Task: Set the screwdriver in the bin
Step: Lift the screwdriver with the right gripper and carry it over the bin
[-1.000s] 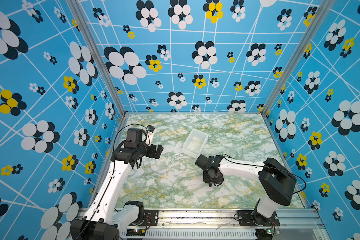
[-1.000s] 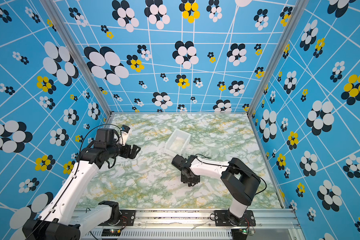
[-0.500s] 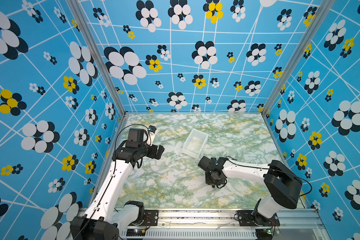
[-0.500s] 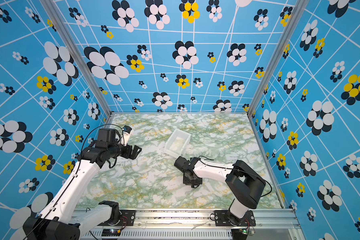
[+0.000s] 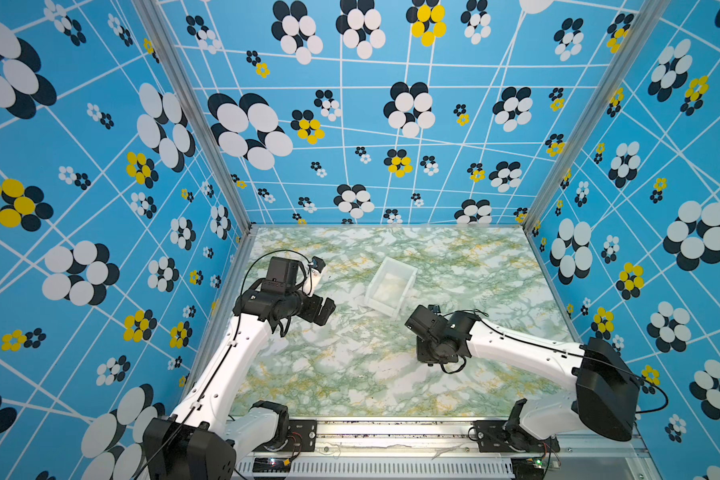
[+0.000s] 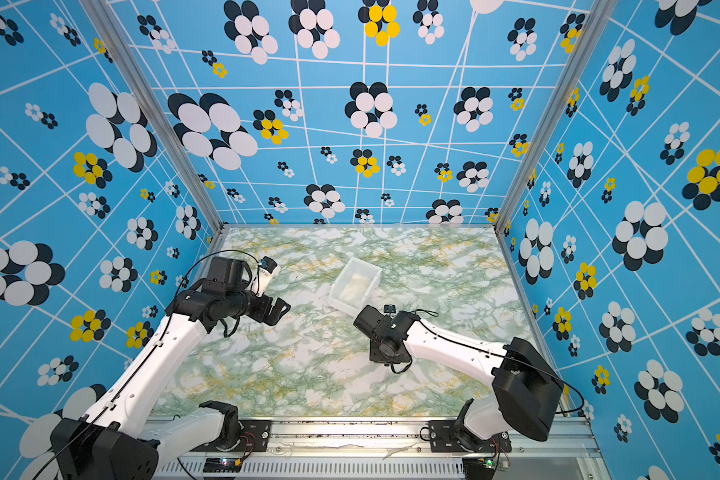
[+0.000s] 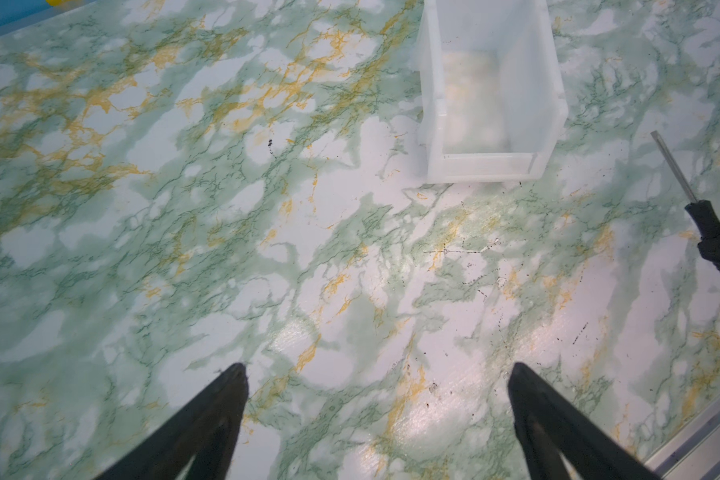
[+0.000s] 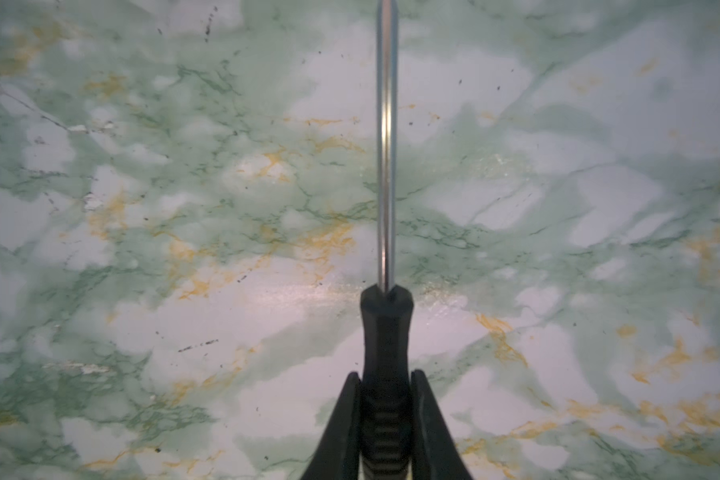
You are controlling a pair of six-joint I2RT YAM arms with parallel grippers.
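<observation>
The right arm is stretched low toward the middle, and the right end effector (image 8: 385, 380) is closed on the black handle of the screwdriver (image 8: 386, 320), close to the worktop (image 5: 350, 374). The bin (image 5: 381, 307) is seen at 11 o'clock from it. The left end effector (image 7: 377, 370) is held wide open.

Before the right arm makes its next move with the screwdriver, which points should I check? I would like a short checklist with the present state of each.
1. The right hand is shut on the screwdriver handle: ok.
2. The screwdriver is lifted off the table: cannot tell.
3. The bin is upright and empty: ok.
4. Nothing lies between the screwdriver and the bin: ok.
5. The left hand is open and apart from the bin: ok.
6. The screwdriver is inside the bin: not ok.
</observation>
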